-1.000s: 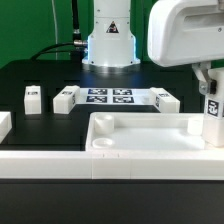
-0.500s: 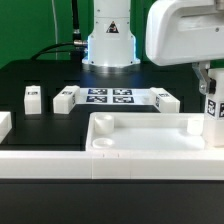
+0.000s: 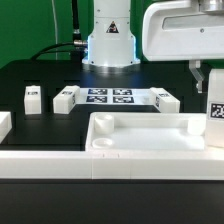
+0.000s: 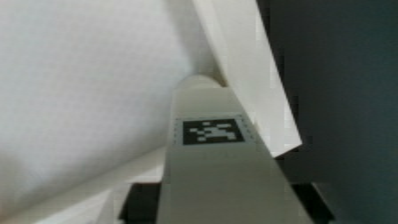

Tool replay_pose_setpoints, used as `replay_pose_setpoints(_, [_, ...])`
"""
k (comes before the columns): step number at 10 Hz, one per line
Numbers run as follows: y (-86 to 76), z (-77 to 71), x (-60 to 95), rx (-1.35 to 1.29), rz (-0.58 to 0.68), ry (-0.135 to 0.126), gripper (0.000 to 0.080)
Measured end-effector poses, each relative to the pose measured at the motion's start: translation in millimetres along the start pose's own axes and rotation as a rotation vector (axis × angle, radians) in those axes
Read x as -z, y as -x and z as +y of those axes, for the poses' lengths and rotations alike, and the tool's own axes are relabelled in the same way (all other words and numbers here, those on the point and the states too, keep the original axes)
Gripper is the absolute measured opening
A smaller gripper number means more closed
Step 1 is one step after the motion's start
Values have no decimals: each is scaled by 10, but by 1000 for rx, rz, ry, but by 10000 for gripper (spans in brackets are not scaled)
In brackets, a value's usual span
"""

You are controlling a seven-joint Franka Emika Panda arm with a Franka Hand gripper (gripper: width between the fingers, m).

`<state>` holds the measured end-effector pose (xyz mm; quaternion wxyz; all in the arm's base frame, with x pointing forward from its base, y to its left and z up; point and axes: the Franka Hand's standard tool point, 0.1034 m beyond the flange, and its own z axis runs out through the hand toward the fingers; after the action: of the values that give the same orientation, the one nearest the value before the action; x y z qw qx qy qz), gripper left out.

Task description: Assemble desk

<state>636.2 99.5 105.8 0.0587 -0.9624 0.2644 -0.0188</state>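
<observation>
White desk tabletop (image 3: 150,128) lies open side up at the front of the black table (image 3: 40,75), just behind the front border rail (image 3: 100,165). Held leg (image 3: 214,122) stands upright at the tabletop's corner on the exterior view's right, with the gripper (image 4: 221,203) jaws clamped on it. Three loose legs lie behind: far-left leg (image 3: 32,97), second leg (image 3: 65,98) and third leg (image 3: 166,100), the last two flanking the marker board (image 3: 110,97). Four legs in all, one tabletop. Robot base (image 3: 108,40) is at the back. The arm housing blocks the upper right.

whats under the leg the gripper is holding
The tabletop's corner at the exterior view's right appears to lie under the leg; the leg covers any socket there.
</observation>
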Motion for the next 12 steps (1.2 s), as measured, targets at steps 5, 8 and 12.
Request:
replay_pose_setpoints(5, [34,-18,-14,-490,-12,-5,291])
replay_pose_setpoints(8, [31,-16,-13,-561,-21,-10,291])
replay_pose_setpoints(12, [22,-24,0,-184,-32,14,613])
